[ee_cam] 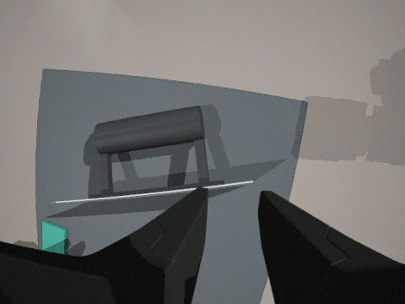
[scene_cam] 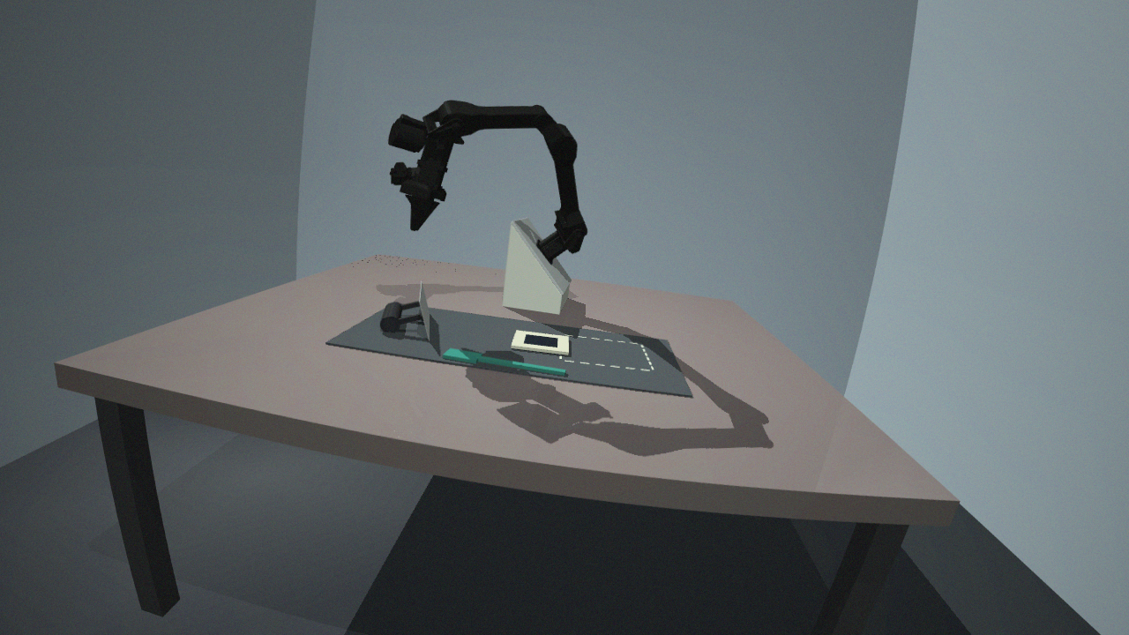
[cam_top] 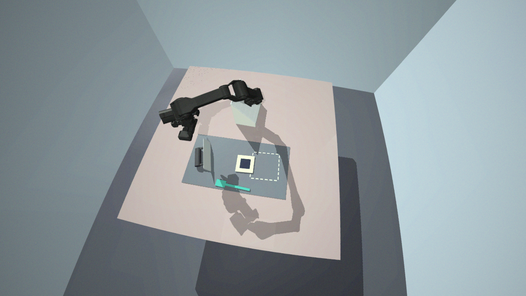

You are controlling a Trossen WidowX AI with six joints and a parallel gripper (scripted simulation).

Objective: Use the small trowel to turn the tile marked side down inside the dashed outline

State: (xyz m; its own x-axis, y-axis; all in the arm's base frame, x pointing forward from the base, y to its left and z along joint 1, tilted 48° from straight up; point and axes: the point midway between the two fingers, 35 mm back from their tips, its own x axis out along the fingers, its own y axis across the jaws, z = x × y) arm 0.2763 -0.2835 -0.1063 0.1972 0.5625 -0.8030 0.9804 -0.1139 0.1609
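Observation:
The small teal spatula [cam_top: 231, 186] [scene_cam: 504, 362] lies flat along the front edge of the dark grey mat [cam_top: 224, 151] [scene_cam: 474, 327] [ee_cam: 73, 101]; only its blade tip [ee_cam: 54, 238] shows in the wrist view. The cream tile [cam_top: 245, 163] [scene_cam: 539, 339] lies with its dark blue marked side up, overlapping the left edge of the dashed outline [cam_top: 264, 179] [scene_cam: 603, 364]. My gripper [cam_top: 185, 137] [scene_cam: 414, 225] [ee_cam: 233, 199] hangs high above the mat's left end, pointing down. Its fingers stand a little apart with nothing between them.
The small trowel with a dark bar handle and a thin grey blade [cam_top: 206, 156] [scene_cam: 426, 316] [ee_cam: 148, 130] stands on edge at the mat's left end, below my gripper. The arm's pale wedge base [cam_top: 244, 114] [scene_cam: 528, 276] stands behind the mat on the table [cam_top: 312, 128] [scene_cam: 236, 354].

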